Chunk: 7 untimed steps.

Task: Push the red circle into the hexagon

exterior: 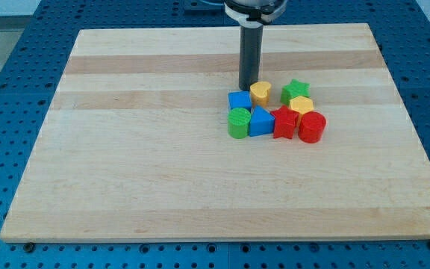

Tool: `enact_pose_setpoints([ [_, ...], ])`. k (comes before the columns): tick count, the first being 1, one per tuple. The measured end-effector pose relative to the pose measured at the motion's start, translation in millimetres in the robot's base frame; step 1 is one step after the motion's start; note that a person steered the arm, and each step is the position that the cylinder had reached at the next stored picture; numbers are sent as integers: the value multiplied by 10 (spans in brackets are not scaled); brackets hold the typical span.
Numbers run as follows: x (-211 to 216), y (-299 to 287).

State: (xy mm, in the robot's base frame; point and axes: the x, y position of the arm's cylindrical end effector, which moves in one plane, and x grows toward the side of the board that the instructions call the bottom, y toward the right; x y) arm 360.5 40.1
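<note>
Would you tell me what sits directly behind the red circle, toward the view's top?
Behind the red circle sits the yellow hexagon, touching or nearly so, with the green star beyond. The hexagon's lower edge is hidden by the circle. My tip stands left, beside the yellow heart.

A pale wooden board [163,164] with light and slightly darker grain stripes is seen, set on a blue perforated bench [21,45]. The rod is dark grey, nearly black, down to my tip [248,88]. Toward the board's right half, a bunch of blocks is clustered: yellow heart [260,92], green star [295,90], blue cube [239,100], yellow hexagon [301,104], green cylinder [239,123], blue triangle [260,121], red star [284,122], red circle [312,127].
</note>
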Motion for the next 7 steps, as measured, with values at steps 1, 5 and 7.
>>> enact_pose_setpoints([
  [1, -453, 151],
  [5, 246, 2436],
  [7, 428, 2427],
])
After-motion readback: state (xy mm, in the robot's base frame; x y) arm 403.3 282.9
